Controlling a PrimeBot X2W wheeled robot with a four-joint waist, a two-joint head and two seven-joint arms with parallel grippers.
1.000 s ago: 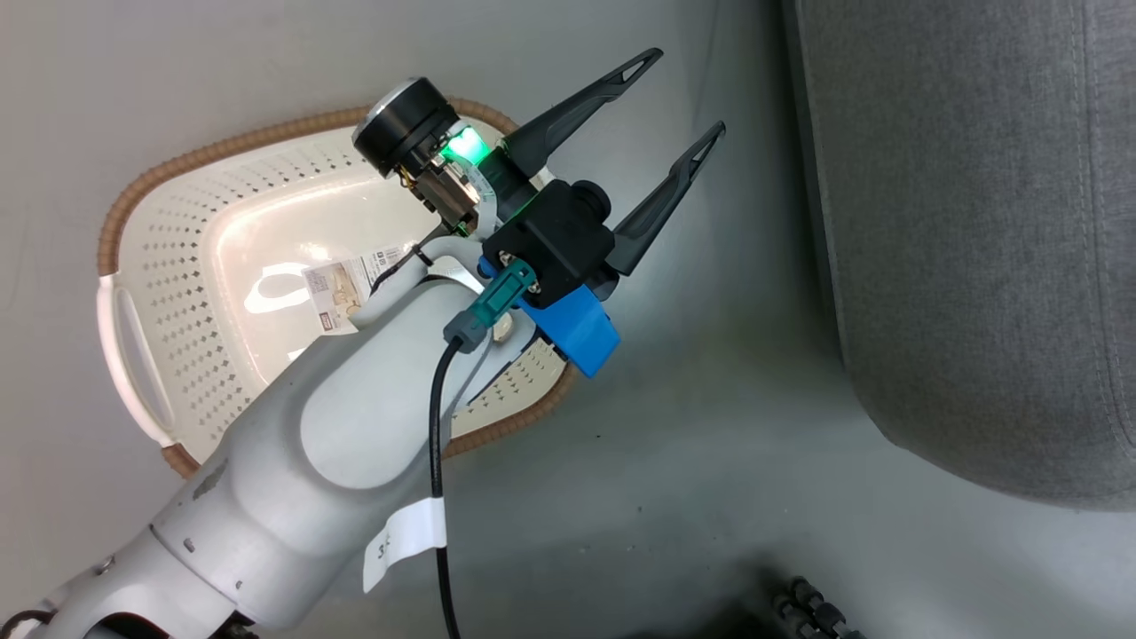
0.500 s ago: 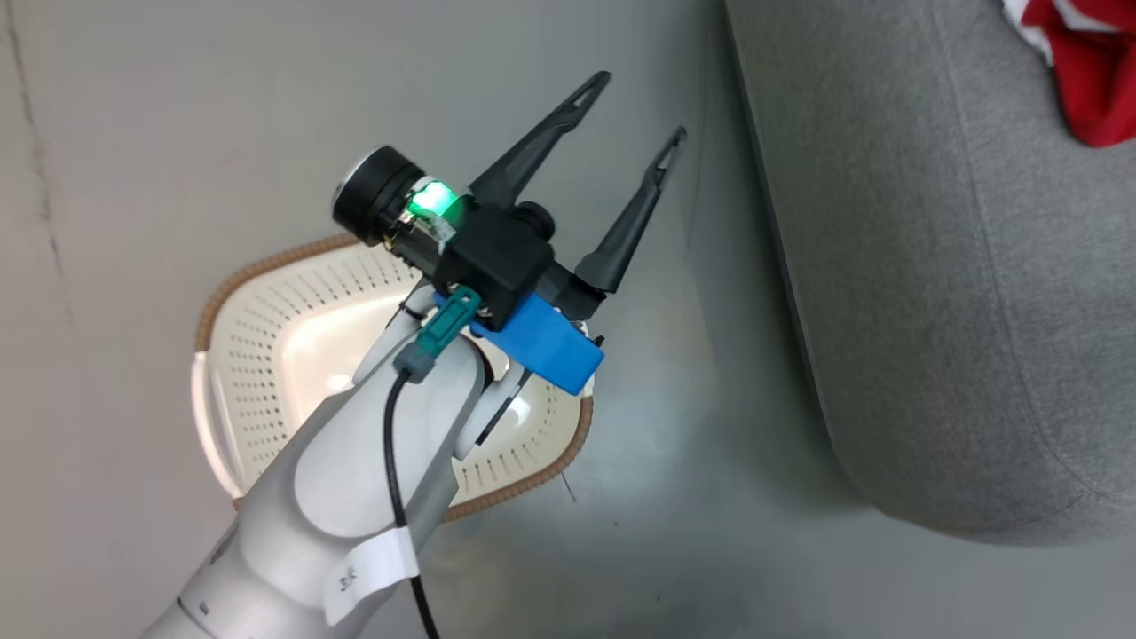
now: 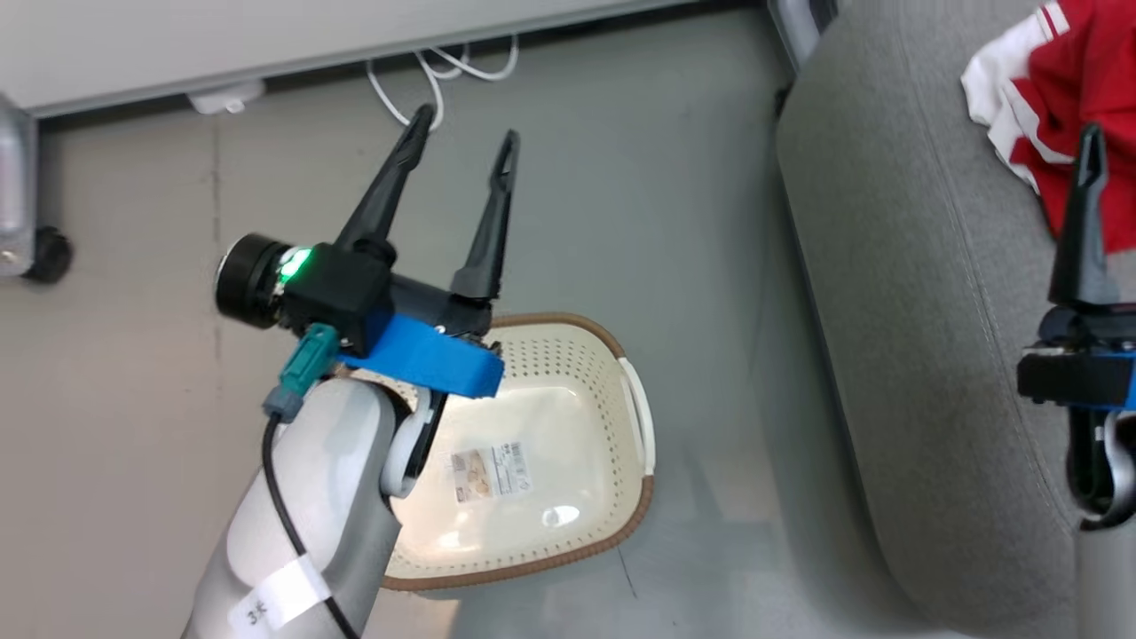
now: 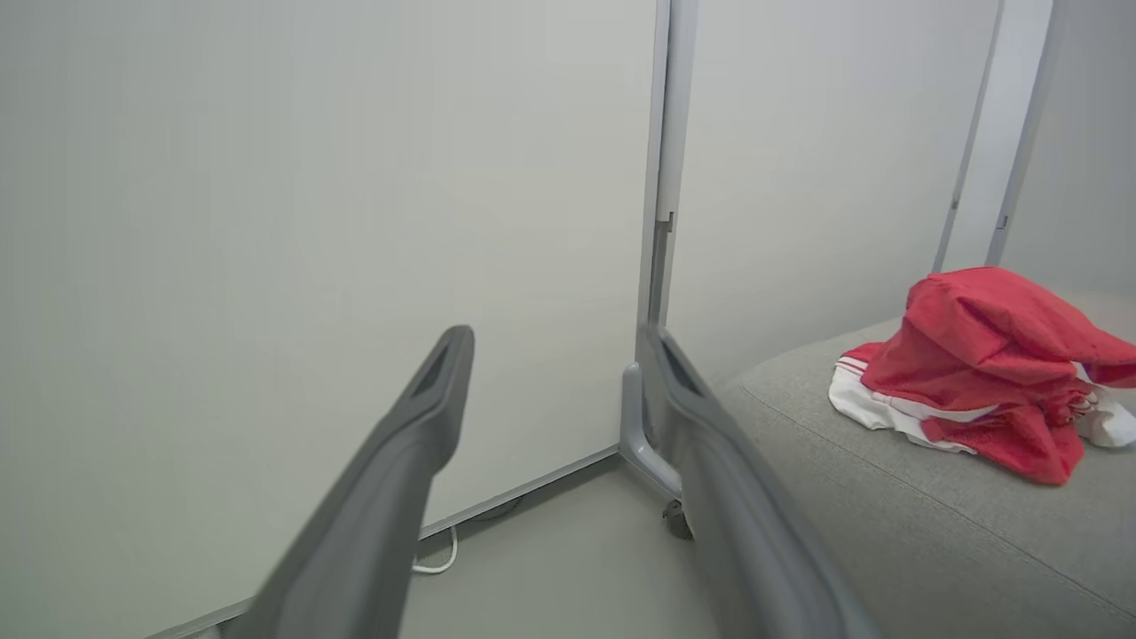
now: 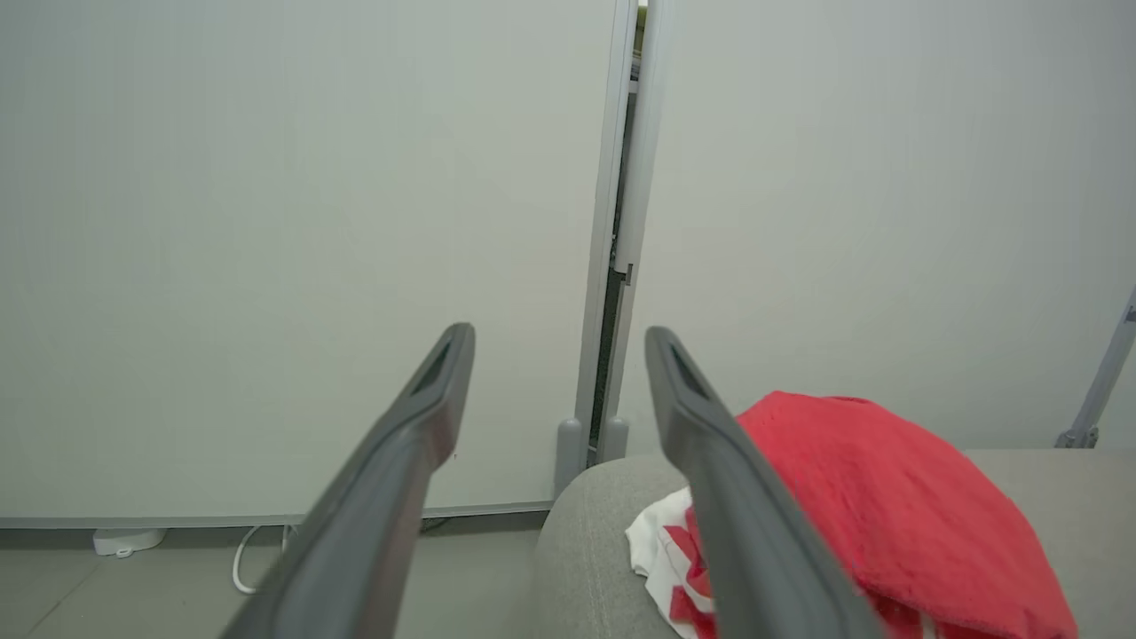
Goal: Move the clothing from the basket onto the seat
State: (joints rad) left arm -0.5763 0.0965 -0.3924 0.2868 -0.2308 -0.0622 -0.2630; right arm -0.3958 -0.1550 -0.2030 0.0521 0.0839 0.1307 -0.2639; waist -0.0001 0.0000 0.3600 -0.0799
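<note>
On the seat (image 5: pixel 586 541), clothing (image 5: pixel 887 506) just ahead of the open, empty right hand (image 5: pixel 559 335)

**Head view.** My left forearm (image 3: pixel 311 497) covers the left wall and rim of the basket (image 3: pixel 595 364). The print on its label (image 3: pixel 491 470) is too small to read. The clothing (image 3: pixel 1078 80), toward the far right corner of the seat (image 3: pixel 887 266), is cut off by the top and right edges. The seat itself runs off the right and bottom edges. One finger (image 3: pixel 1084 222) of my right gripper (image 5: pixel 559 334) shows; the other lies beyond the right edge.

**Right wrist view.** The finger on that view's right hides part of the clothing, and the bottom edge cuts off its lower part.

**Left wrist view.** The fingers of my left gripper (image 4: pixel 557 332) are blurred and cut off at the bottom edge.
</note>
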